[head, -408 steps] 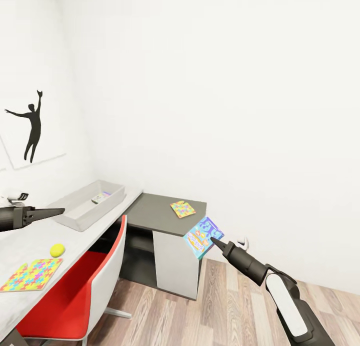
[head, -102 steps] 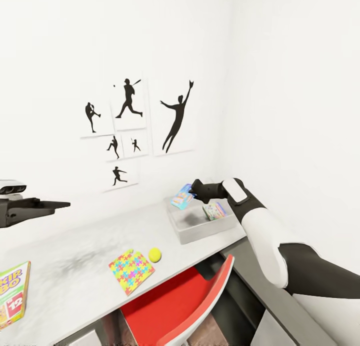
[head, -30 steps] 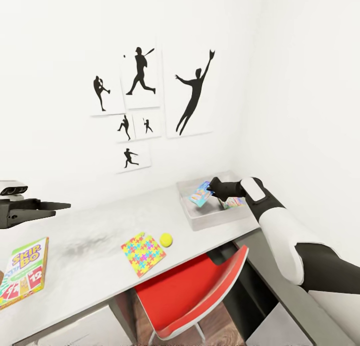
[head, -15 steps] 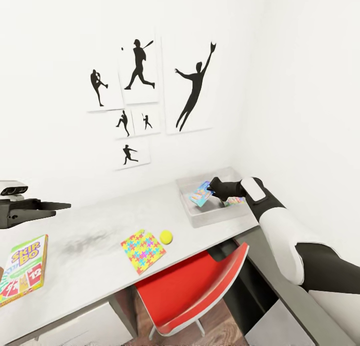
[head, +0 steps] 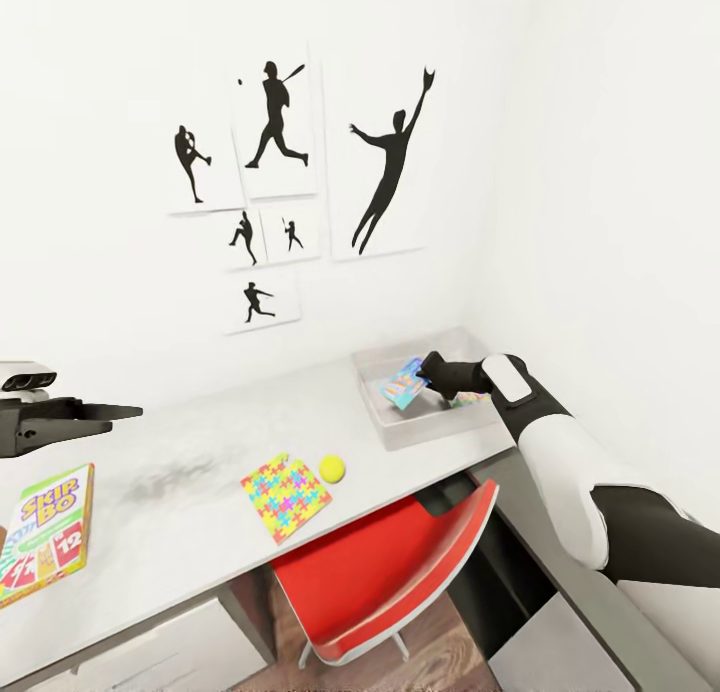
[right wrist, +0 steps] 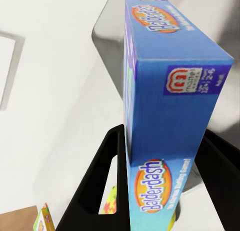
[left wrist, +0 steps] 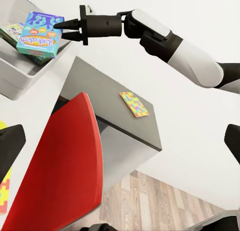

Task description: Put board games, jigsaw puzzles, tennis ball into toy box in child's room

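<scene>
My right gripper [head: 424,378] is shut on the light blue board game [head: 404,384], which hangs tilted just over the open grey toy box [head: 398,435] at the table's far right end. The right wrist view shows this game [right wrist: 165,106] standing edge-on between black fingers [right wrist: 95,191]. Another printed box [head: 466,400] lies inside the toy box. On the white table [head: 190,472] lie a jigsaw puzzle [head: 285,495], the tennis ball [head: 331,467] beside it, and a green board game [head: 45,532] at the left. My left gripper [head: 125,410] hovers open above the table's left part. A second jigsaw puzzle [left wrist: 134,104] rests on the dark side cabinet.
A red chair [head: 390,582] is tucked under the table below the puzzle and ball. The dark grey-topped side cabinet [head: 600,612] stands lower, right of the table under my right arm. White walls with black athlete pictures [head: 385,162] close off the corner behind the toy box.
My right gripper carried the blue board game from beside the side cabinet to the toy box and has sunk a little toward it. The camera has shifted. The left arm holds still.
</scene>
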